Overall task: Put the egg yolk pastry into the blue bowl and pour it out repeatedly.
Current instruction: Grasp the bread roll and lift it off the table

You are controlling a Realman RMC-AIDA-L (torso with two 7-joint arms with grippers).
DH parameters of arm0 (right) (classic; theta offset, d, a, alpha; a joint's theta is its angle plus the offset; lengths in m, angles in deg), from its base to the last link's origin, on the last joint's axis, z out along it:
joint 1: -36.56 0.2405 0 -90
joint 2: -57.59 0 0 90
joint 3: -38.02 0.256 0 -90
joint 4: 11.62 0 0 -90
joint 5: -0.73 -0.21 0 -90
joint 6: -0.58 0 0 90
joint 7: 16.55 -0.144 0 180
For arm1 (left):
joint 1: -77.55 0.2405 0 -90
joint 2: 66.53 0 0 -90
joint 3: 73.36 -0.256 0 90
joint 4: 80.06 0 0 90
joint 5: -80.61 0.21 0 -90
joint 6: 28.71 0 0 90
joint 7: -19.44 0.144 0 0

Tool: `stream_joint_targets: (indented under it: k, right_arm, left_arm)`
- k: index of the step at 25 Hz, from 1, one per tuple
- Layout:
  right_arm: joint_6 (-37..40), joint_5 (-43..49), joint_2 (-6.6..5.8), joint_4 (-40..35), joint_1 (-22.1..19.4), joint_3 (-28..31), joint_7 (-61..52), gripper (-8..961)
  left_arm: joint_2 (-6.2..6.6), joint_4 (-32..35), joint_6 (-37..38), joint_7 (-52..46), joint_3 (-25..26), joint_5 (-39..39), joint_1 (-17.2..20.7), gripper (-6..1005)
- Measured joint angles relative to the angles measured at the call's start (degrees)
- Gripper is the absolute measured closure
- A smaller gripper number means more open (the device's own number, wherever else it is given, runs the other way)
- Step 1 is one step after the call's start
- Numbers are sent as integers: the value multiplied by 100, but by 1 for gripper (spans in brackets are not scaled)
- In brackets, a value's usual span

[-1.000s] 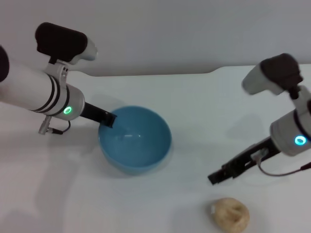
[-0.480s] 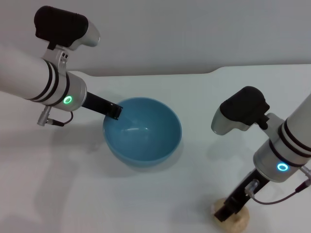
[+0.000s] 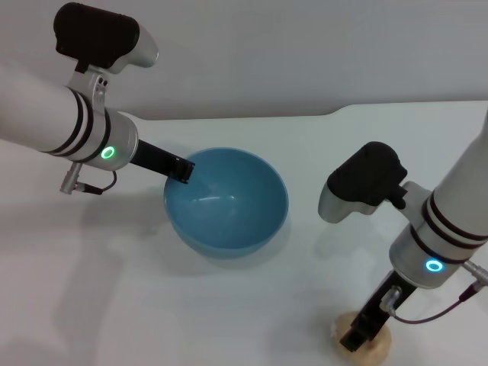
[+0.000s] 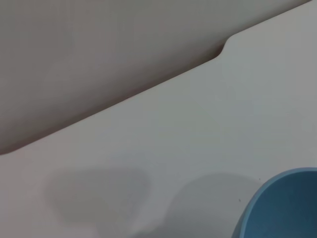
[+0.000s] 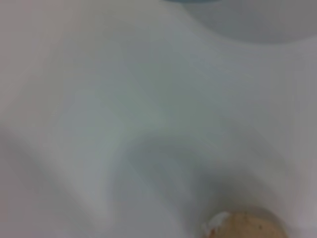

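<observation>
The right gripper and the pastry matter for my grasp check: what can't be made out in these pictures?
- Right gripper: in the head view it lies over the egg yolk pastry; whether it is open or closed cannot be seen.
- The pastry: cut off by the frame edge in the head and right wrist views, blurred in the latter.
- Left gripper: at the blue bowl's rim; grip unclear, and the left wrist view shows no fingers.

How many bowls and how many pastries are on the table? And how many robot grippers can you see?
Blue bowl: 1
Egg yolk pastry: 1
Grippers: 2, the left gripper at the bowl's rim, the right gripper down on the pastry
Total: 4
</observation>
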Motion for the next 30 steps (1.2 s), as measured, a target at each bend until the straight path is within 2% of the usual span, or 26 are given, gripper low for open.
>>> stream_joint_targets:
  k: [8, 14, 19, 24, 30]
  right_arm:
    - [21, 40, 1, 274, 138, -140, 31, 560]
    - [51, 48, 0, 408, 216, -220, 41, 800]
    - [43, 58, -12, 126, 159, -136, 42, 924]
    - [-78, 62, -33, -583, 7, 75, 103, 937]
    - [-165, -232, -1, -2225, -357, 813, 416, 938]
  left_arm:
    - [-1, 49, 24, -2, 11, 0, 6, 980]
    - [-1, 65, 35, -2, 14, -2, -16, 980]
    - [0, 75, 18, -2, 16, -2, -39, 981]
    - [0, 77, -3, -2, 23, -1, -48, 981]
    - [0, 74, -15, -2, 22, 1, -69, 981]
